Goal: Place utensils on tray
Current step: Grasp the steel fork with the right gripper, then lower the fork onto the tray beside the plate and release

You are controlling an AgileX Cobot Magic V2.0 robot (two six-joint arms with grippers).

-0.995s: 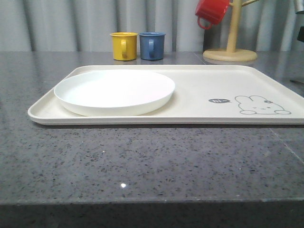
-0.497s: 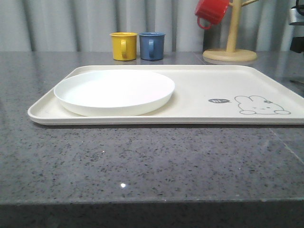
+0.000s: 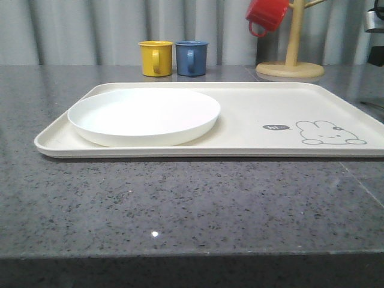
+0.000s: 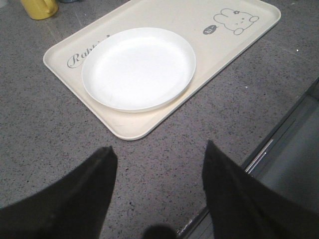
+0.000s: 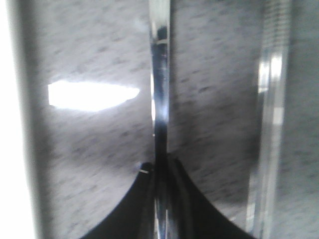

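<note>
The cream tray [image 3: 258, 99] lies across the counter with the round white plate [image 3: 144, 114] on its left half. In the left wrist view the tray [image 4: 127, 128] and plate [image 4: 139, 67] sit ahead of my left gripper [image 4: 159, 152], which hangs open over bare counter off the tray's near corner. My right gripper [image 5: 160, 167] is shut on a slim shiny steel utensil [image 5: 160, 89] above the grey counter. The picture is blurred, so I cannot tell which utensil it is. A second steel piece [image 5: 271, 99] runs alongside it.
Yellow mug [image 3: 156, 57] and blue mug [image 3: 192, 57] stand behind the tray. A wooden mug tree [image 3: 292, 60] with a red mug [image 3: 267, 15] is at the back right. Part of the right arm [image 3: 375, 24] shows at the right edge. The counter's front edge [image 4: 259, 154] is near my left gripper.
The part of the right arm at the front view's right edge has come down a little. Tray, plate and mugs have not moved.
</note>
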